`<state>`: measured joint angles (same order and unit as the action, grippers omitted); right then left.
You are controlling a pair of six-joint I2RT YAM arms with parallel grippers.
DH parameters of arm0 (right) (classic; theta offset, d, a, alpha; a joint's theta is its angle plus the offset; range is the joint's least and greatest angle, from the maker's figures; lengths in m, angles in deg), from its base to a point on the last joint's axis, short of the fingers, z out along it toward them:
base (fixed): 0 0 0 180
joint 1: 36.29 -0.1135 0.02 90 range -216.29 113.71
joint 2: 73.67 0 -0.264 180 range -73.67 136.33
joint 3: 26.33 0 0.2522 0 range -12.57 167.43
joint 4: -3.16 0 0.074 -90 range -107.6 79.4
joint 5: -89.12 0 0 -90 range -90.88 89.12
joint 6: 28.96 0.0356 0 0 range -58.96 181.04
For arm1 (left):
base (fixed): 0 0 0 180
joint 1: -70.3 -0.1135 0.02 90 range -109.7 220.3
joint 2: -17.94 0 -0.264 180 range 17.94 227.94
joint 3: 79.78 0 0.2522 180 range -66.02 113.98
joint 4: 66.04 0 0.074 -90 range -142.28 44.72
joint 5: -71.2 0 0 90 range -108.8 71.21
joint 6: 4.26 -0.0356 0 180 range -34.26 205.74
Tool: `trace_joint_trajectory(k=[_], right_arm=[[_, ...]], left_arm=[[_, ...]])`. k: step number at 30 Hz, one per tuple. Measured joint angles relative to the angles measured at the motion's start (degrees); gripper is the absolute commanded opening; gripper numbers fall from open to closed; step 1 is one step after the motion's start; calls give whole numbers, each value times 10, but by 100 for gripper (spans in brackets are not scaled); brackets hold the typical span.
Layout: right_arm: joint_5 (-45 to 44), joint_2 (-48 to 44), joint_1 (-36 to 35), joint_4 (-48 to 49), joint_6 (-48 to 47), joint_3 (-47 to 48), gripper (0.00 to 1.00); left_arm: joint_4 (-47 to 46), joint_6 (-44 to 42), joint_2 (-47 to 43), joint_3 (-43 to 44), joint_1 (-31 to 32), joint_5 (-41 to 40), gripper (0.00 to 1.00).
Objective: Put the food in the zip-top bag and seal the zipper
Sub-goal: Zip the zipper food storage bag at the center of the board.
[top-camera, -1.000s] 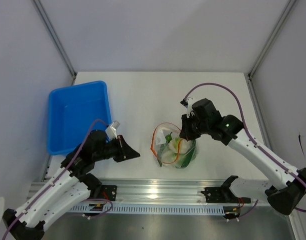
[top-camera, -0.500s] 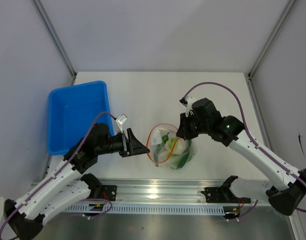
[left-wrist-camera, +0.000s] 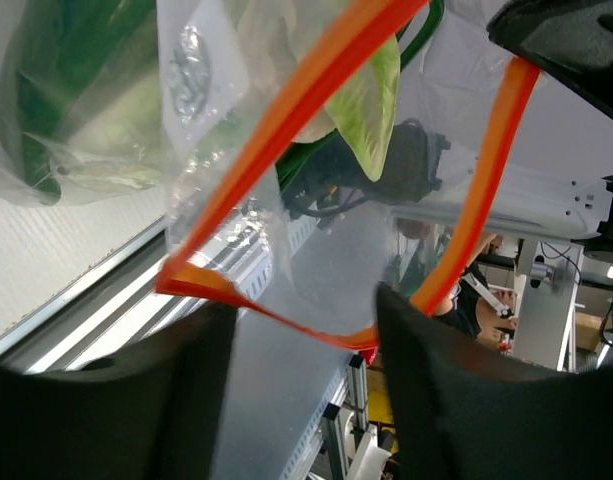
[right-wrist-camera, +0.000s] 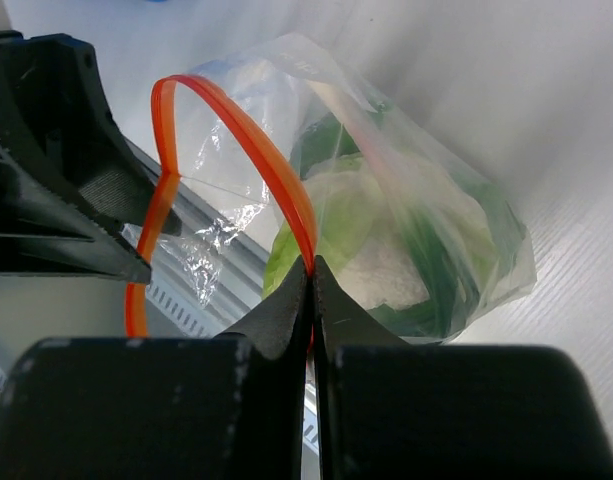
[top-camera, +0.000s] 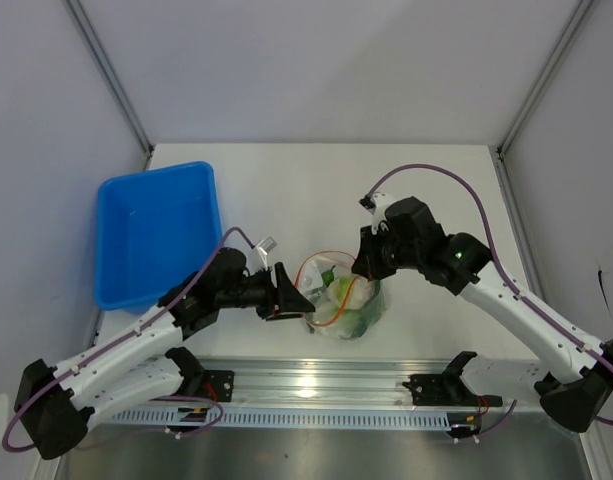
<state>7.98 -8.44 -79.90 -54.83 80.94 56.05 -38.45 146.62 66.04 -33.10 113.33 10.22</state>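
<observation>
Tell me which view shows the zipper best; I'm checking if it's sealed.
Right wrist: the zipper arcs open, pinched by the shut right gripper. Left wrist shows one corner within the open left gripper; top external, just a small orange loop.

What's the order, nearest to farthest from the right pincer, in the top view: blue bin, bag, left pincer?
1. zip-top bag: gripped at its mouth by the right pincer.
2. left pincer: opposite, across the bag.
3. blue bin: far left.
</observation>
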Motion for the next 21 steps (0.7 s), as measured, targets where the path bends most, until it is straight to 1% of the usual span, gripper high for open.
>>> trace_joint_trajectory(k=[2, 3, 6, 9, 14, 16, 17, 18, 20, 21], right_arm=[[0, 0, -2, 0, 0, 0, 0], [0, -1, -2, 1, 0, 0, 0], [0, -4, -3, 2, -2, 0, 0], [0, -8, -3, 4, -7, 0, 1], [14, -11, 13, 12, -21, 0, 3], [25, -11, 29, 21, -27, -2, 9], [32, -11, 37, 25, -30, -3, 24], [39, -11, 46, 28, -32, -4, 36], [56, -10, 62, 42, -43, -4, 54], [65, -10, 70, 50, -50, -4, 58]], left_arm=[[-20, 9, 19, -1, 0, 2, 38], [-33, 10, 30, -1, 0, 4, 23], [-64, 7, 72, 4, 0, 31, 1], [-83, 6, 100, 9, 0, 56, 1], [-73, 0, 82, 34, -7, 71, 1], [-59, -7, 58, 48, -17, 69, 1], [-52, -11, 45, 55, -23, 68, 0], [-46, -14, 36, 61, -27, 68, 1], [-32, -21, 22, 78, -35, 68, 1], [-25, -26, 21, 87, -38, 70, 1]])
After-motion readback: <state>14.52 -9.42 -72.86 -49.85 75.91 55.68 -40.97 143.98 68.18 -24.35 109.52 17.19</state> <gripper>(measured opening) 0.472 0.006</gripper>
